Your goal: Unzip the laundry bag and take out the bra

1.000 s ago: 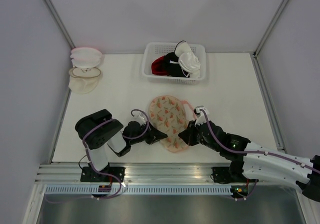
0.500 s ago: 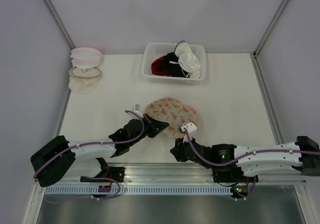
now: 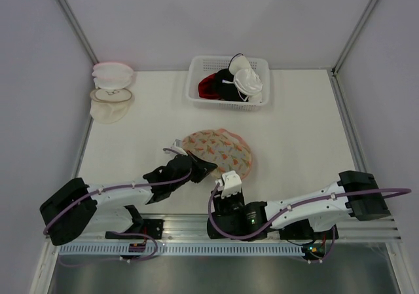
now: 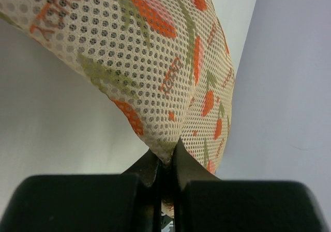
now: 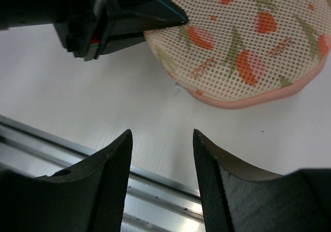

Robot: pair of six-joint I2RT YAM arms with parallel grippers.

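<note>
The laundry bag [image 3: 219, 151] looks light, limp mesh; left jaws clench its edge, right jaws hang released. The pink trim [image 5: 248, 103] seems the firmest hold.

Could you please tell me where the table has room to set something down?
Free: between laundry bag, basket and the right edge of the table; between the pouches and the bag. Crowded: the front, around the left claw and right claw.
</note>
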